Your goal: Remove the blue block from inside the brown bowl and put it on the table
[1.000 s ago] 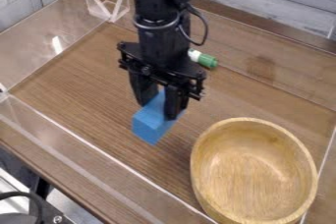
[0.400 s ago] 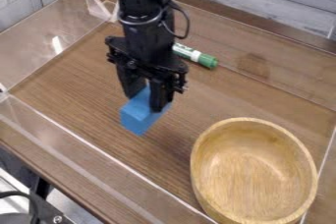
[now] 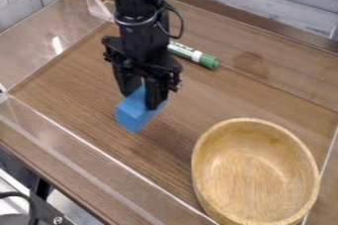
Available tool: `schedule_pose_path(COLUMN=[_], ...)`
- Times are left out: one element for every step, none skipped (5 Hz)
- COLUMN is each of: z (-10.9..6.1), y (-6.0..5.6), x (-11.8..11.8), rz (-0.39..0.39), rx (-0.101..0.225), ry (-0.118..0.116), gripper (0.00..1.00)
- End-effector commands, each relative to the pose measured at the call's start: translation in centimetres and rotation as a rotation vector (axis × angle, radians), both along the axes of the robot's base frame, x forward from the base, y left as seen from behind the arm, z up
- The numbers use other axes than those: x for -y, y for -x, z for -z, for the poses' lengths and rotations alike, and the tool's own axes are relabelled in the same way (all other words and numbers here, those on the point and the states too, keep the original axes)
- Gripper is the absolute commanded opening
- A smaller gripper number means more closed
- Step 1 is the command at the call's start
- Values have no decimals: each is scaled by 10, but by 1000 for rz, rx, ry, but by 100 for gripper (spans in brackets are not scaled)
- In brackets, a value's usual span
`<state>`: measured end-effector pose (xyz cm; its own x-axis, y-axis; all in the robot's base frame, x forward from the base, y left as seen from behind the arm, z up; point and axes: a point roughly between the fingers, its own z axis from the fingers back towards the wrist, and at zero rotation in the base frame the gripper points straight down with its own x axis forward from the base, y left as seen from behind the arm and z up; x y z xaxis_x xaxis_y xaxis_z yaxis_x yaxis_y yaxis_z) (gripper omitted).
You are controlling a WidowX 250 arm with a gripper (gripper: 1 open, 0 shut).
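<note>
Blue block (image 3: 133,114) pinched in hand (image 3: 142,99), above table (image 3: 79,81), brown bowl (image 3: 255,173) apart.

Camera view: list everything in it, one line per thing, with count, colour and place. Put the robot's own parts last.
blue block: one, bright blue, left of centre, held in the claw, low over or on the table, outside the bowl.
brown bowl: one, light tan wood, lower right, empty.
marker: one, green and white, lying on the table behind the arm.
table: one, brown wood grain.
acrylic walls: clear, low, along the table's edges.
arm: one, black, coming down from the top, pointing straight down.
claw: one, black, shut on the blue block.
</note>
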<state>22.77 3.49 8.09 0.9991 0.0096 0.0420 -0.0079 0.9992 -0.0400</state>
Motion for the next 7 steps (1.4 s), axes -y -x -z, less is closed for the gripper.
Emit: schedule_pose_path(z=[-10, -8, -6, -5, -3, -2, -1], y=[-13, -14, -15, -17, -19, -22, -23], x=[-10, -15, -19, -24, -28, -31, -34], rz=[6, 5, 3, 2, 1, 0, -3], rx=[53, 54, 54, 55, 56, 56, 56], ry=[-23, -30, -36, -39, -42, -44, -44], gripper=[0, 0, 0, 0, 0, 0, 0])
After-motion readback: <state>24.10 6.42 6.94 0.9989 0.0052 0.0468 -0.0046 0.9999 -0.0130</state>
